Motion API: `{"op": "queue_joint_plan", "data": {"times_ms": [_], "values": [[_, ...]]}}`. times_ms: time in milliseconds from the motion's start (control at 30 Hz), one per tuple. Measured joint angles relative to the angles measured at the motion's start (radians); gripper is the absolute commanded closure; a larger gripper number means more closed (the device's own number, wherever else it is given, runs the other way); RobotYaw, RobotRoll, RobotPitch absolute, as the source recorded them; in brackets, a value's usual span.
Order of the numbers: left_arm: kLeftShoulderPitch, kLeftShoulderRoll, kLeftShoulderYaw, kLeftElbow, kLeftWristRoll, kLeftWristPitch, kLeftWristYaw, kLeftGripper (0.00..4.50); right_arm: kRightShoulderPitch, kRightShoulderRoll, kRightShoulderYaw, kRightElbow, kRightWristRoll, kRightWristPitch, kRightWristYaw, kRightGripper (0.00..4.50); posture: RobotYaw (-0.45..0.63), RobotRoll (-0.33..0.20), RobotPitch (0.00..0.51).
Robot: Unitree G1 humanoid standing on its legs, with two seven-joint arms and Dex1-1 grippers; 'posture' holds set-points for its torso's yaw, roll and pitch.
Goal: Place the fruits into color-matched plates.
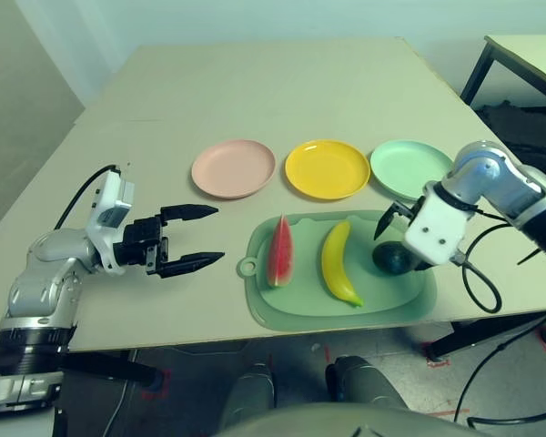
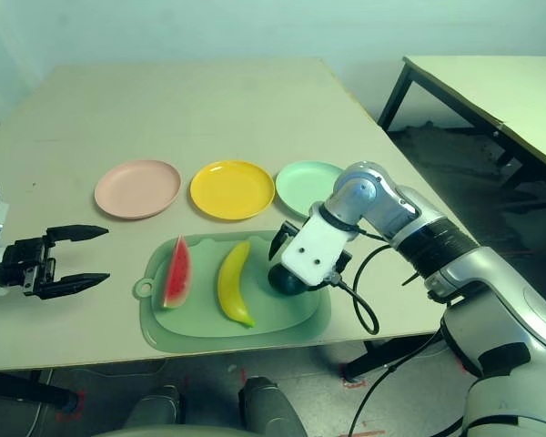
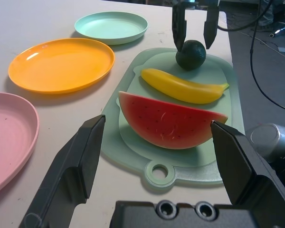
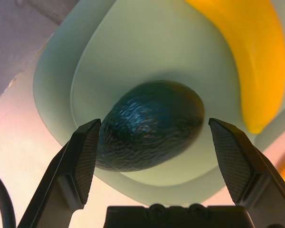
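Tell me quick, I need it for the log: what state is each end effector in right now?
Left end effector: open, holding nothing.
Right end effector: open, fingers either side of the avocado, not gripping it.

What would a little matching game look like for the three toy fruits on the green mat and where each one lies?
Things:
1. watermelon wedge
2. banana
3. avocado

Places:
A. under the right gripper's open fingers
B. middle of the mat
C. end of the mat nearest its ring tab

Pairs: 1-C, 2-B, 3-A
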State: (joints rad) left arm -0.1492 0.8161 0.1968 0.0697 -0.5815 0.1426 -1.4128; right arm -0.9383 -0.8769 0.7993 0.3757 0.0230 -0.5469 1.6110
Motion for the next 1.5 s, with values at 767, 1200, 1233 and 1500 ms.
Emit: {"op": "queue_joint_plan", "data": {"times_ms": [767,1200,1233,1500], "values": [[-0.018,0.000,0.000,0.009,0.006,-0.010,0.000,0.00,0.050,0.025,-0.057,-0.048,-0.072,0.158,0.001,0.61,-0.05,0.000,0.047],[-0.014,0.000,0.000,0.012,0.009,-0.020,-0.002,0.00,0.050,0.029,-0.065,-0.086,-0.069,0.232,0.001,4.45,-0.06,0.000,0.052],[-0.014,0.000,0.000,0.012,0.009,-0.020,-0.002,0.00,0.050,0.029,-0.065,-0.090,-0.067,0.235,0.001,4.45,-0.06,0.000,0.052],[-0.014,0.000,0.000,0.012,0.009,-0.020,-0.009,0.00,0.055,0.029,-0.065,-0.091,-0.065,0.232,0.001,4.45,-0.06,0.000,0.052]]}}
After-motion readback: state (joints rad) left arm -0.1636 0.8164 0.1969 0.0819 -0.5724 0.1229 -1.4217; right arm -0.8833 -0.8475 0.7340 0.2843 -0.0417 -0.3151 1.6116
